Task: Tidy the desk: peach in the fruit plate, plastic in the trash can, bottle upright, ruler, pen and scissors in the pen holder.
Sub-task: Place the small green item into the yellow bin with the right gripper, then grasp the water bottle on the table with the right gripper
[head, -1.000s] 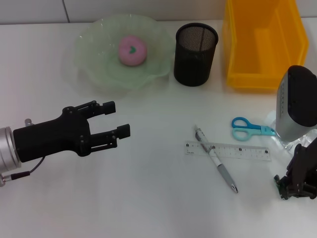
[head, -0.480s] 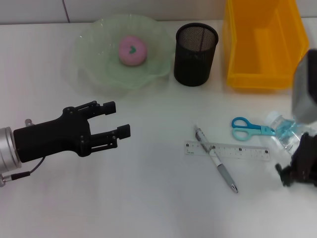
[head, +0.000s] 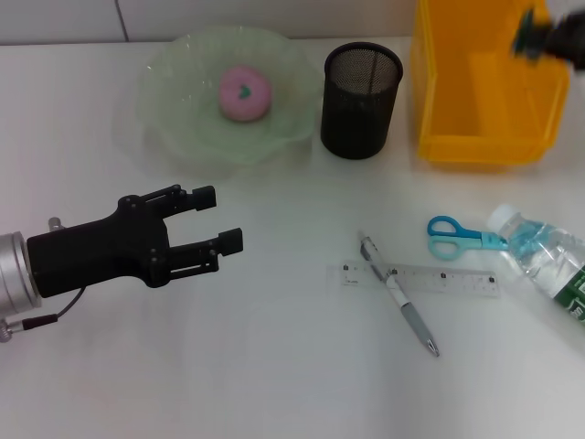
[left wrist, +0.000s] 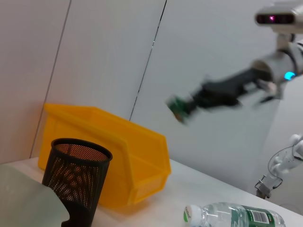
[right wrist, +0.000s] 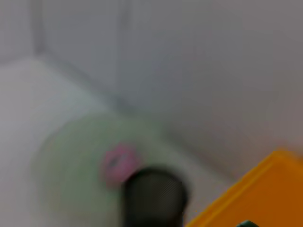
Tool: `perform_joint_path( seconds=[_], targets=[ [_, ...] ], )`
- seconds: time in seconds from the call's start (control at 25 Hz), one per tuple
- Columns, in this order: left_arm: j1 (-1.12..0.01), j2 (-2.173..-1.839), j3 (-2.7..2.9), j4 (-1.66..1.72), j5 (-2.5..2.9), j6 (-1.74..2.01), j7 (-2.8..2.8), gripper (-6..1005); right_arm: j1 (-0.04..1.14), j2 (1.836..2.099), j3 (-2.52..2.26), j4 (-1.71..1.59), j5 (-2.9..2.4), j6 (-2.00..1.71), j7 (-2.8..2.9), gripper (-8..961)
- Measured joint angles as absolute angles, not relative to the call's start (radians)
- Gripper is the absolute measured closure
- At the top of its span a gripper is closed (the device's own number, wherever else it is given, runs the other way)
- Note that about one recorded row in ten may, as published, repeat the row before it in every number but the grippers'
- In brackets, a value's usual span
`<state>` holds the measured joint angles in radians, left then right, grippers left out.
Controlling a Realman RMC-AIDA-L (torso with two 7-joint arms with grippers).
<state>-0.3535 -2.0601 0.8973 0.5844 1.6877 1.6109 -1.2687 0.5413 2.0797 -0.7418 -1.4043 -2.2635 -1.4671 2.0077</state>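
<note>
The right gripper (head: 548, 35) is up from the table's near right corner and now sits high above the yellow bin's (head: 484, 137) far right rim, blurred. With the arm out of the way, most of the bottle (head: 546, 264) shows, lying on its side right of the scissors (head: 459, 235). The ruler (head: 420, 279) lies where it was.

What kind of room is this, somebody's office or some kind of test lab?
Probably a test lab staged as a desk: a bare white table against plain wall panels, with scissors, a ruler and a mesh pen holder laid out, and two robot arms over it.
</note>
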Motion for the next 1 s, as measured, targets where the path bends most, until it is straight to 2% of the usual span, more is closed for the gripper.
perform_joint_path(
  seconds=[0.28, 0.48, 0.6, 0.88, 1.0],
  targets=[
    [-0.355, -2.060, 0.897, 0.579, 1.689, 1.610, -1.269, 226, 0.582, 2.079, -0.777, -1.071, -2.139, -1.070, 1.937, 899],
    [-0.357, -2.060, 0.897, 0.566, 1.689, 1.608, -1.266, 227, 0.626, 2.078, -0.794, -0.969, -2.138, -1.020, 1.865, 767],
    [-0.357, -2.060, 0.897, 0.559, 1.689, 1.604, -1.262, 228, 0.628, 2.078, -0.806, -0.964, -2.135, -1.011, 1.860, 524],
    [-0.357, -2.060, 0.892, 0.558, 1.689, 1.601, -1.261, 230, 0.597, 2.079, -0.801, -1.052, -2.132, -1.119, 1.896, 374],
    [-0.358, -2.060, 0.890, 0.558, 1.689, 1.601, -1.261, 231, 0.565, 2.069, -0.802, -1.156, -2.153, -1.248, 1.968, 310]
  ],
)
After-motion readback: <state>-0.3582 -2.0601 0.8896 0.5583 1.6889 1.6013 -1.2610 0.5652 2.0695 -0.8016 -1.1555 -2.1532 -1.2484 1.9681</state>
